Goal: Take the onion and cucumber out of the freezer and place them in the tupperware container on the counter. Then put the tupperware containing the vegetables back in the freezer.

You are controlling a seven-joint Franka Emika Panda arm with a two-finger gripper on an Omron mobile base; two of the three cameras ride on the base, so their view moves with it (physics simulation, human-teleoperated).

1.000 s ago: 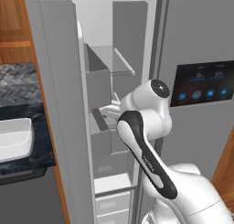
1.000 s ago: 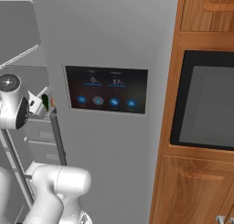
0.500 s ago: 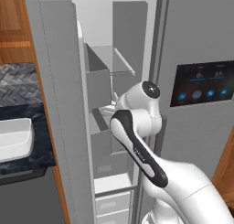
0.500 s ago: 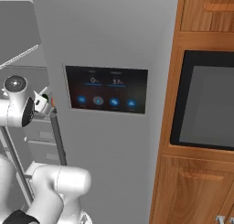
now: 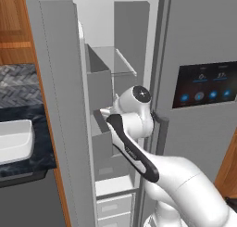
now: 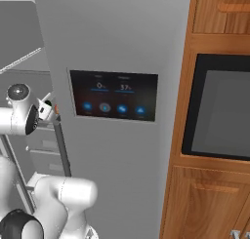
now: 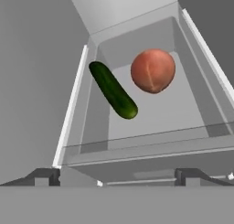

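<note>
Cucumber (image 7: pixel 113 90) lies beside onion (image 7: pixel 152 70) in the freezer (image 5: pixel 121 129) bin.

The reddish-orange onion (image 7: pixel 152 70) and dark green cucumber (image 7: pixel 113 90) are lying side by side, just apart, in a bin. The freezer (image 5: pixel 111 129) is standing with its door open.

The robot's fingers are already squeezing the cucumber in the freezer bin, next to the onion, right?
Not quite. The fingers are wide open and holding nothing. In the hand view the cucumber lies untouched in the freezer bin, beside the onion, with the fingers short of the bin's front edge.
</note>
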